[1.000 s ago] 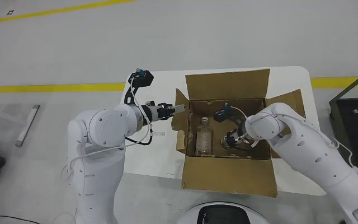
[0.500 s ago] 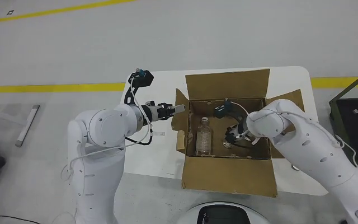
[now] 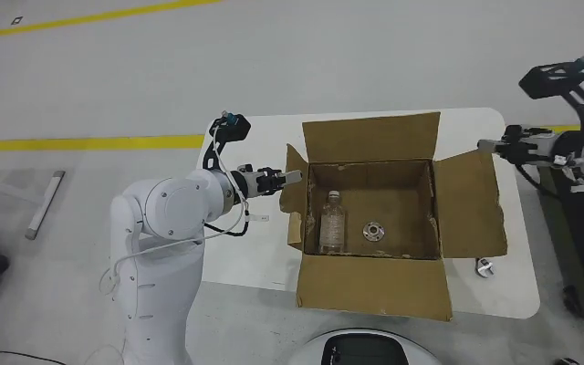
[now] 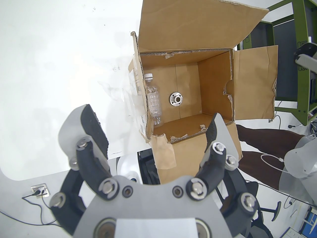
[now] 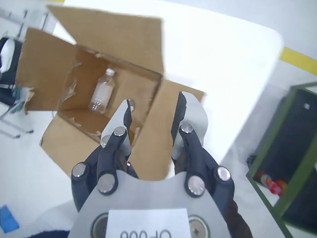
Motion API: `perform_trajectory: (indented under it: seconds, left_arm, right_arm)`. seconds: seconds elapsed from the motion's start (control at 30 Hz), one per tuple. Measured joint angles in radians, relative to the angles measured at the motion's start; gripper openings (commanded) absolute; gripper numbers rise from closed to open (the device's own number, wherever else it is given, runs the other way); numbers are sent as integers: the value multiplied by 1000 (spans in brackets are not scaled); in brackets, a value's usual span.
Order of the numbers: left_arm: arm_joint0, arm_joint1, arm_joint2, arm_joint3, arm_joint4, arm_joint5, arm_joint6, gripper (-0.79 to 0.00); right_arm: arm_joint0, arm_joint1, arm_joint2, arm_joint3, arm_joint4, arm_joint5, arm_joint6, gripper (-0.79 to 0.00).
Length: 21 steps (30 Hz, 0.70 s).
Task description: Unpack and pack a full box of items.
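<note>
An open cardboard box stands on the white table with its flaps spread. On the box floor lie a clear plastic bottle and a round metal flange; the left wrist view shows the bottle and the flange too. My left gripper hangs open and empty just left of the box, by its left flap. My right gripper is open and empty beyond the box's right flap, high over the table's right end, looking down at the bottle.
A small metal part lies on the table by the box's front right corner. A green metal rack stands off the table's right side. Bare table surface lies left of the box.
The right arm has lifted out of the box and swung away to the far right, leaving the metal flange on the box floor. The left arm has not moved.
</note>
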Motion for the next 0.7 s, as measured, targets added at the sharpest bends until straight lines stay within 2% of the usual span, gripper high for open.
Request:
perform_trajectory:
  seconds: [0.1,0.17,0.27,0.37,0.63,0.7]
  left_arm:
    - [0,0,0,0,0,0,0,0]
    - [0,0,0,0,0,0,0,0]
    - [0,0,0,0,0,0,0,0]
    - [0,0,0,0,0,0,0,0]
    - [0,0,0,0,0,0,0,0]
    - [0,0,0,0,0,0,0,0]
  right_arm:
    - [-59,14,109,5,-57,-5,-1,-342]
    - [-103,22,158,30,-76,-6,-1,-354]
    - [-168,33,184,76,-120,-5,-1,-336]
    - [-232,40,156,106,-140,-1,-1,-394]
    - [-343,37,-2,103,-141,48,-13,-400]
    - [-360,36,-51,98,-184,55,-39,-403]
